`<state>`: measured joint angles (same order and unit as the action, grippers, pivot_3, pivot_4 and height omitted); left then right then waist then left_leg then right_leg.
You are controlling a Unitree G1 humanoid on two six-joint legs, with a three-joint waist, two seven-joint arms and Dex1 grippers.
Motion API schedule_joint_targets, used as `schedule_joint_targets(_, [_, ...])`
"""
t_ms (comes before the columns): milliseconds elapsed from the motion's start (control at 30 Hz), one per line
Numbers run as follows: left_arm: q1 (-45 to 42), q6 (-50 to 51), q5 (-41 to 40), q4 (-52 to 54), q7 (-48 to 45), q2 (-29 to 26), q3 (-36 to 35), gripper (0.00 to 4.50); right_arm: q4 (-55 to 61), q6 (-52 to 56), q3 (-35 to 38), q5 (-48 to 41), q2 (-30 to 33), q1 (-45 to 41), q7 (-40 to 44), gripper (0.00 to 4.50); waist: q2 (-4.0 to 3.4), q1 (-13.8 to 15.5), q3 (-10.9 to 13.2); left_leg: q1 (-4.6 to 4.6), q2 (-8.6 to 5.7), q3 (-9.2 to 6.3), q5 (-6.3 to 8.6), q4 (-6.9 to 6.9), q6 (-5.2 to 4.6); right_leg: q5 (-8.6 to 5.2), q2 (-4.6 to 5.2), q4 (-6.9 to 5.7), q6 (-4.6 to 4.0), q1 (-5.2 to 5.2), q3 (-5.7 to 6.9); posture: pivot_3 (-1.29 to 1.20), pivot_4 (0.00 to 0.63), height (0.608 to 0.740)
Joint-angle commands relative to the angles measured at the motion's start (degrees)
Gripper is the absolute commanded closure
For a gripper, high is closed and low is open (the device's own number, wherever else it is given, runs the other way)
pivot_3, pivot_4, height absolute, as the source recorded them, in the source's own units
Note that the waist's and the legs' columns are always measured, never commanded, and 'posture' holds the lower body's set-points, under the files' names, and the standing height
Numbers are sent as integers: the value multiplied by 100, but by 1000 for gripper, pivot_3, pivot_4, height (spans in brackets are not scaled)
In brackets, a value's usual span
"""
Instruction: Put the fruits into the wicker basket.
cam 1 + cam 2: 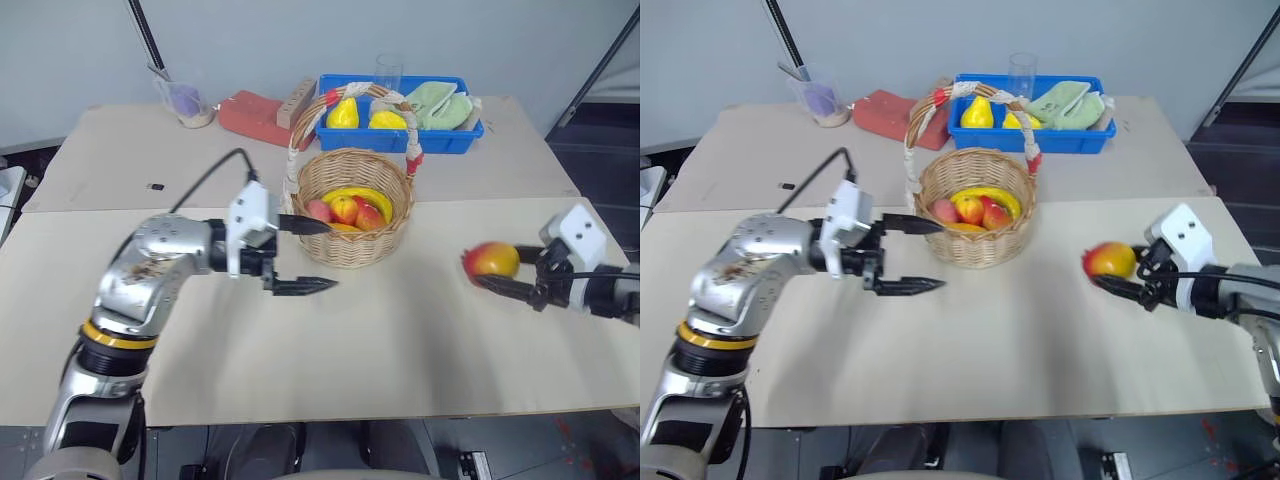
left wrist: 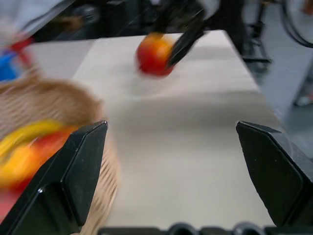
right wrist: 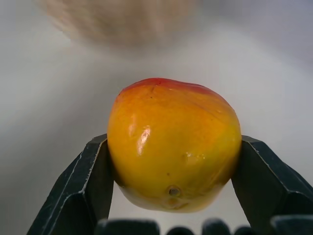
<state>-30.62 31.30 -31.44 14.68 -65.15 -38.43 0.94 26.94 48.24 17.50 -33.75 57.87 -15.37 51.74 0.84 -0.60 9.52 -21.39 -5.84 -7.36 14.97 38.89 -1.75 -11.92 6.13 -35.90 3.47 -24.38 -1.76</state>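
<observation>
The right gripper (image 1: 503,272) has its jaws closed on a red-and-yellow fruit (image 1: 491,259), held above the bench (image 1: 400,340) near its right edge. The basket (image 1: 352,205) stands mid-bench toward the far side, holding a banana (image 1: 362,196) and several red-and-yellow fruits (image 1: 344,210). The left gripper (image 1: 305,255) hangs just left of the basket, jaws wide apart and empty. A blue tray (image 1: 400,140) sits at the far edge.

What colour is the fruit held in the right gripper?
The fruit is yellow-orange with a red top, clearest in the right wrist view.
</observation>
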Motion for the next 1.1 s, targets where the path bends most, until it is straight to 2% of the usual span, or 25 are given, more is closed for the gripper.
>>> schedule_joint_targets(33, [51,271,-367,346,214,-150,-441,0,602,499,-322,-595,-438,-885,-592,1423,10,10,0,1,2,0,0,1,0,0,-1,5,0,5,5,0,150,740])
schedule_joint_targets(133, [61,475,-547,420,381,-211,-627,0,417,574,-1028,-379,-1083,-1633,-1108,1423,28,16,-1,9,2,1,0,2,1,2,1,9,-2,13,6,0,150,740])
schedule_joint_targets(233, [41,608,-686,534,480,-283,-703,0,-287,164,-1833,301,-1669,-2142,-1419,1423,28,57,-1,6,-6,1,0,2,1,3,5,6,-3,6,6,0,150,740])
schedule_joint_targets(400, [100,792,-868,738,797,-323,-862,0,-1338,-488,-2392,1016,-2286,-2625,-1572,1423,28,72,-2,-34,-16,2,-10,3,18,7,10,-9,-8,-46,-5,0,150,740])
schedule_joint_targets(433, [135,794,-862,761,848,-331,-890,0,-1487,-605,-2442,1130,-2347,-2662,-1577,409,28,67,-2,-53,-17,3,-20,3,35,8,10,-15,-10,-68,-8,0,150,740])
schedule_joint_targets(467, [164,801,-864,780,894,-338,-909,0,-1591,-682,-2459,1199,-2398,-2691,-1569,190,28,65,-2,-66,-17,4,-32,3,55,10,9,-19,-12,-83,-9,0,150,740])
schedule_joint_targets(500, [196,806,-867,800,947,-337,-931,0,-1679,-745,-2461,1260,-2458,-2728,-1586,70,28,56,-2,-70,-17,4,-34,2,57,11,9,-19,-14,-89,-9,0,150,740])
schedule_joint_targets(633, [272,830,-922,864,1095,-320,-974,0,-1789,-786,-2376,1326,-2631,-2821,-1605,70,28,14,-2,-76,-16,4,-34,0,57,12,7,-19,-16,-97,-12,0,150,740])
schedule_joint_targets(900, [320,706,-853,747,1170,-370,-999,0,-1301,-506,-2075,1021,-2361,-2730,-1279,70,28,1,-2,-73,-16,5,-28,0,48,12,5,-20,-16,-94,-12,0,150,740])
schedule_joint_targets(1000, [519,655,-691,695,1174,-584,-1113,0,-920,-448,-1842,773,-1849,-2522,-797,70,28,0,-2,-73,-16,5,-27,0,45,12,5,-20,-16,-93,-12,0,150,740])
schedule_joint_targets(1100, [990,463,-219,684,1230,-1076,-1315,0,-454,-443,-1341,382,-1033,-2072,-74,70,27,-4,-2,-72,-15,5,-8,-4,12,12,4,-17,-16,-94,-12,0,150,740])
